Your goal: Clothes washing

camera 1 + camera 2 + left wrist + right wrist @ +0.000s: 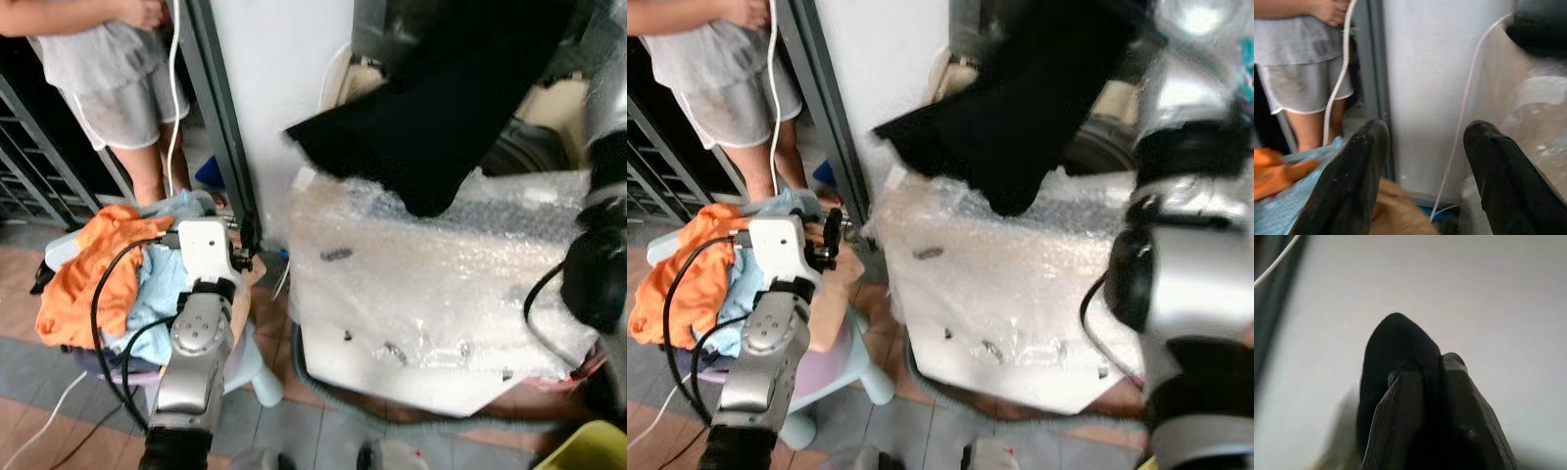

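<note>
A small pale blue stool [263, 370] stands on the tiled floor [59, 372] and carries a pile of clothes: 1 orange garment [83, 269] lies over light blue cloth [157, 294]. Beside it stands a washing machine wrapped in bubble film [431, 294].

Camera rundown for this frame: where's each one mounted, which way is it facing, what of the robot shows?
Left eye: head, forward-down at the bubble-wrapped washer, black garment and laundry pile; both arms show.
Right eye: same head, same scene.
Left wrist: along the open left gripper toward a white wall and a person's legs.
Right wrist: along the right gripper, shut on the black garment.
Shared: both eye views and the left wrist view show the person and laundry pile.
</note>
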Available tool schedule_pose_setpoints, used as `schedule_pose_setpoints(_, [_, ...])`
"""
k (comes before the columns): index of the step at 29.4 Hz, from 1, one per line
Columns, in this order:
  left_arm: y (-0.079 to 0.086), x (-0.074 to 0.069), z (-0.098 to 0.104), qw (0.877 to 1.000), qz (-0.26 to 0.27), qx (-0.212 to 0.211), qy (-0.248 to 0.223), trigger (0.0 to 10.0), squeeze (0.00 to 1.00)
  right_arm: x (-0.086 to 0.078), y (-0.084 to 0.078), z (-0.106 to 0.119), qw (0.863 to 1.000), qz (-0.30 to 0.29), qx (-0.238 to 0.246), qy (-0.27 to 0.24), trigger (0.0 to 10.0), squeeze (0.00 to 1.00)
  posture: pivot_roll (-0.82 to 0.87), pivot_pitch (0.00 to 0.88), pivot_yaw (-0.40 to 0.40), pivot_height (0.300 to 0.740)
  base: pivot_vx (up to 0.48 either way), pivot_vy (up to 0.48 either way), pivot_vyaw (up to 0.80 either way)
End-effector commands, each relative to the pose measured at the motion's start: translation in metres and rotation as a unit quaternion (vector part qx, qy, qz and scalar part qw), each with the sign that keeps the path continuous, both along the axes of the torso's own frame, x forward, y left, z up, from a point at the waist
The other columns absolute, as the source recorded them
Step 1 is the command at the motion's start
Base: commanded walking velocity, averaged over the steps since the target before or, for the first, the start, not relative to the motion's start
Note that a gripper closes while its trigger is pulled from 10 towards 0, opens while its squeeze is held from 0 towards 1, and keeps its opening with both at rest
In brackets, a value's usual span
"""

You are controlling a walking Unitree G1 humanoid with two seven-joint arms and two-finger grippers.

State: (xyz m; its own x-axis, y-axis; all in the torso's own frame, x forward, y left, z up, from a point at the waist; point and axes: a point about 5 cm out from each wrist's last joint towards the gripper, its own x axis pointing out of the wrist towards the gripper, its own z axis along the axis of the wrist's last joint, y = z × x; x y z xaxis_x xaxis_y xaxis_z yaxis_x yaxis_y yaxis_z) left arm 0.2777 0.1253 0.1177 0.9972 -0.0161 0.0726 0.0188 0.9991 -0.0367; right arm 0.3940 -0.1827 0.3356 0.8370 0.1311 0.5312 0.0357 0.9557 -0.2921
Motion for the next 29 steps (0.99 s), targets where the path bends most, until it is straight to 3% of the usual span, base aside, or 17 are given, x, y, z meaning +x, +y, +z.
schedule_pose_setpoints(1, [0.002,-0.002,0.002,1.000,0.005,0.005,0.000,10.0,0.00,-0.006,0.000,-0.042,0.999,0.011,0.012,0.050,10.0,0.00,-0.09,0.000,0.071,0.740,0.000,0.000,0.00])
schedule_pose_setpoints(3, [0.003,-0.003,0.002,1.000,0.003,0.007,0.000,10.0,0.00,-0.009,0.000,-0.053,0.998,0.012,0.018,0.061,10.0,0.00,-0.09,0.000,0.073,0.740,0.000,0.000,0.00])
schedule_pose_setpoints(4, [0.004,-0.003,0.002,1.000,0.003,0.009,0.001,10.0,0.00,-0.017,-0.001,-0.065,0.997,0.013,0.025,0.073,10.0,1.00,-0.09,0.000,0.079,0.740,0.000,0.000,0.00])
schedule_pose_setpoints(5, [0.004,-0.003,0.002,1.000,0.003,0.009,0.001,10.0,0.00,-0.017,-0.001,-0.065,0.997,0.013,0.025,0.073,10.0,1.00,-0.09,0.000,0.079,0.740,0.000,0.000,0.00])
schedule_pose_setpoints(7, [0.006,-0.003,0.000,1.000,0.001,0.014,0.006,10.0,0.00,-0.036,0.000,-0.087,0.996,0.017,0.020,0.081,10.0,1.00,-0.09,0.000,0.084,0.740,0.000,0.000,0.00])
schedule_pose_setpoints(13, [0.006,-0.005,-0.003,1.000,0.002,0.016,0.014,10.0,0.00,-0.063,0.013,-0.107,0.995,0.050,0.021,0.089,10.0,1.00,-0.10,0.000,0.090,0.740,0.000,0.000,0.00])
schedule_pose_setpoints(18, [0.002,-0.005,-0.001,1.000,0.009,0.008,0.017,10.0,0.00,-0.090,0.045,-0.127,0.987,0.098,0.027,0.125,10.0,1.00,-0.09,0.000,0.089,0.740,0.000,0.000,0.00])
schedule_pose_setpoints(24, [0.008,-0.008,-0.001,1.000,0.017,0.007,0.022,10.0,0.00,-0.102,0.053,-0.137,0.982,0.110,0.043,0.149,10.0,1.00,-0.08,0.000,0.089,0.740,0.000,0.000,0.00])
schedule_pose_setpoints(29, [0.008,-0.010,-0.001,1.000,0.013,0.006,0.025,10.0,0.00,-0.111,0.054,-0.143,0.979,0.115,0.038,0.162,10.0,1.00,-0.08,0.000,0.089,0.740,0.000,0.451,0.00])
